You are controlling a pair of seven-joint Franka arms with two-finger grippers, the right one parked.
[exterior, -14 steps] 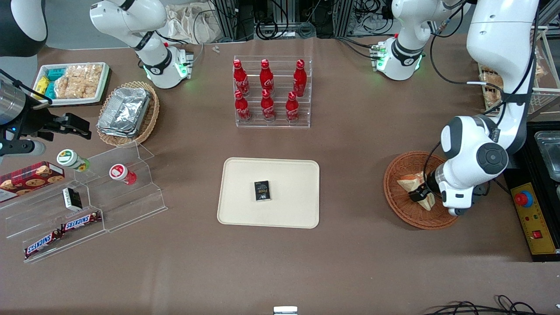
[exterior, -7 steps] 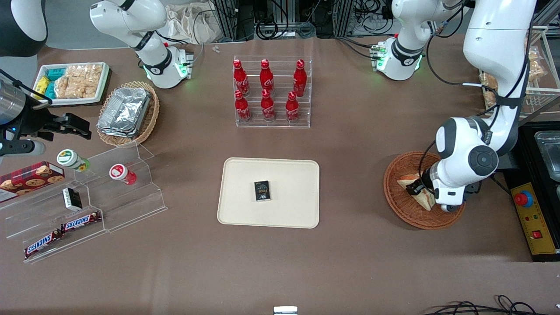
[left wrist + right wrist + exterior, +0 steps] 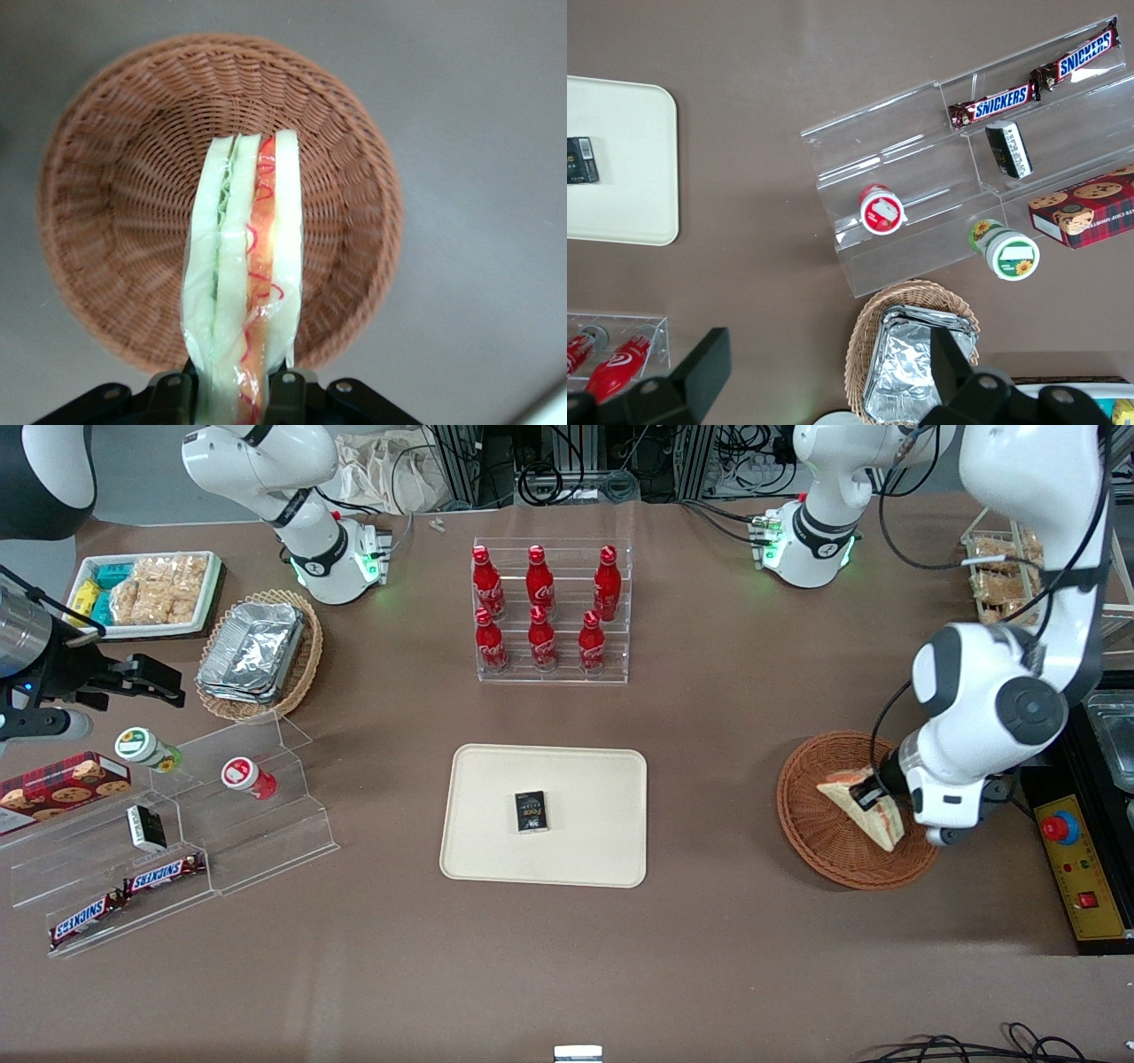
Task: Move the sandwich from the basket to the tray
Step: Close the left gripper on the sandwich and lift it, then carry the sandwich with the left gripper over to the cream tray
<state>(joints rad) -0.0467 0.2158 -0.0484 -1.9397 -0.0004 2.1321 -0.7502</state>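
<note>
Here, gripper clamping layered sandwich

The basket sits at three o'clock from the tray, which carries a small box. Over the basket, the gripper clasps the sandwich.

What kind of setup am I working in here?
Probably a lab mock-up of a snack shop: cola bottles and Snickers bars on acrylic racks. The claw holds the sandwich above the basket.
</note>
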